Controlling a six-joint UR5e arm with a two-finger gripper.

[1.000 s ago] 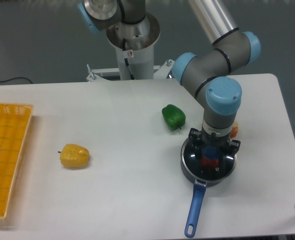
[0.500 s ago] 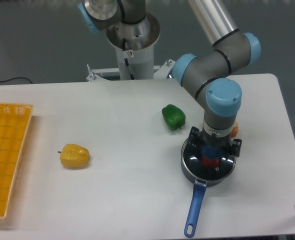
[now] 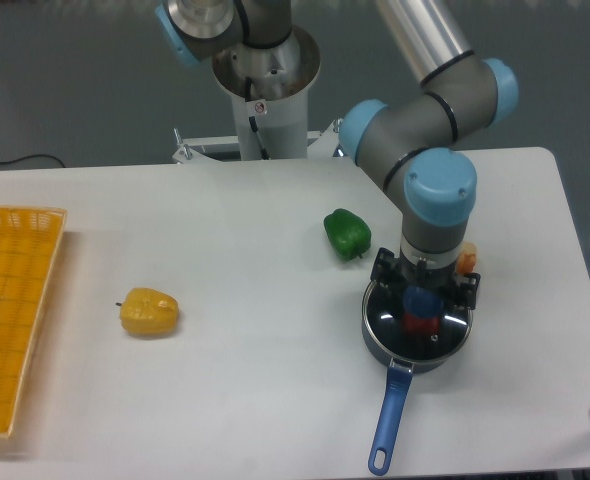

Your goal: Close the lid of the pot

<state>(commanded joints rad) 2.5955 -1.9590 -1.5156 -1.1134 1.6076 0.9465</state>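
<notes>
Glass lid [image 3: 417,328] sits on black pot [image 3: 375,340]; red item inside; jaws' state unclear above knob [image 3: 421,301].

Gripper [image 3: 422,302] stood over lid [image 3: 417,328], fingers either side of blue knob [image 3: 421,300]; grip unclear. Lid sat on pot [image 3: 375,345]. Green pepper [image 3: 347,232], yellow pepper [image 3: 149,311], orange basket [image 3: 10,310] on table [image 3: 245,230].

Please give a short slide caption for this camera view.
Gripper above the lid resting on the blue-handled pot.
</notes>
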